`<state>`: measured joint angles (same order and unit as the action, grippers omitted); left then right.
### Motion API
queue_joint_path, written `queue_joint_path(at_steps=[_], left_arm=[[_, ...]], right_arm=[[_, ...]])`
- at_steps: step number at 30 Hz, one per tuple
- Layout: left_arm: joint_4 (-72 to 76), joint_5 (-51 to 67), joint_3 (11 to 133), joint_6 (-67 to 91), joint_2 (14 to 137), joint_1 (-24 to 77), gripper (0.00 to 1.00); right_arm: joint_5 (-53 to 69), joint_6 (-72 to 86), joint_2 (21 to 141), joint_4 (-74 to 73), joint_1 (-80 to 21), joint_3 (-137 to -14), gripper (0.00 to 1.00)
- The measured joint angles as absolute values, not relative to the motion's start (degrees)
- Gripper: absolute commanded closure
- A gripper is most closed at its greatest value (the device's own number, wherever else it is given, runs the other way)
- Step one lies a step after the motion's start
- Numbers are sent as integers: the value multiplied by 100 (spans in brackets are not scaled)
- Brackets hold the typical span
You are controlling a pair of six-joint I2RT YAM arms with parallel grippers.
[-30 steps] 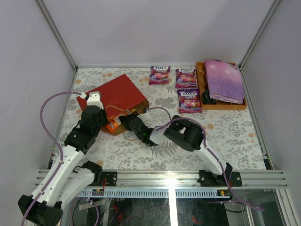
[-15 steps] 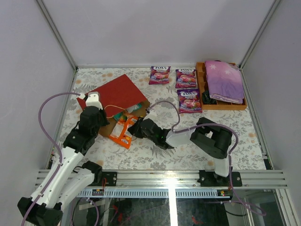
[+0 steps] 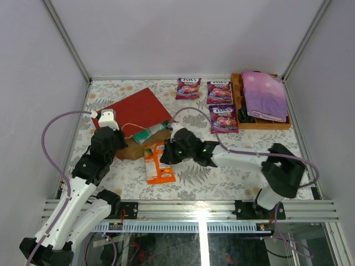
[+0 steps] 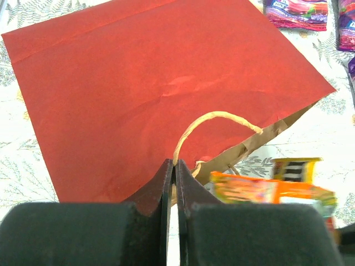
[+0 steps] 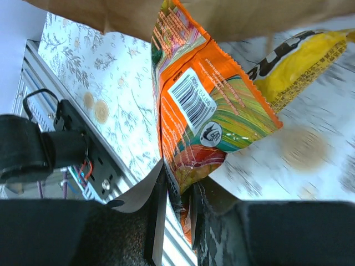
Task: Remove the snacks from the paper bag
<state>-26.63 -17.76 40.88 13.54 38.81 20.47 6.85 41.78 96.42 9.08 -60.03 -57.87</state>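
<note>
1. When the right gripper (image 5: 180,194) pulled back just now, the orange pouch (image 3: 158,164) came out of the red paper bag (image 3: 136,110); it hangs above the table (image 3: 266,160) near the bag's mouth, pinched in narrow jaws.
2. So one more snack is out.
3. Meanwhile the left gripper (image 4: 174,172) is closed tight on the cord handle (image 4: 216,114).
4. Count: one bag, one orange pouch, one green pouch (image 3: 145,134) in the mouth, one yellow bar (image 5: 299,61), three purple pouches (image 3: 188,87) (image 3: 218,92) (image 3: 223,118) far right.
5. One tray (image 3: 265,126), one cloth (image 3: 263,94).

Wooden tray (image 3: 236,95) stands at the far right corner of the table. Folded purple cloth with white flowers (image 3: 265,95) lies in it, covering most of it. Small dark item (image 3: 244,116) beside the cloth, unidentifiable. Floral table covering (image 3: 277,158) throughout.
</note>
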Motion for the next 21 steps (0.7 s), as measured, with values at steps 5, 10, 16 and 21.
queue_joint_path(at_steps=[5,10,16,21], left_arm=[[-2661,-1774,4088,1369,3798,2047,100],[-2663,-1734,4088,1372,3785,2047,100],[-2663,-1662,4088,1372,3787,2047,100],[-2663,-1660,4088,1372,3793,2047,100]], right_arm=[[917,3785,8042,-8,-5107,-5142,92],[-534,3413,6543,-1555,-4517,-5315,90],[-2115,3120,7559,-3326,-4495,-6862,93],[-3586,3454,9741,-5186,-4593,-8665,90]])
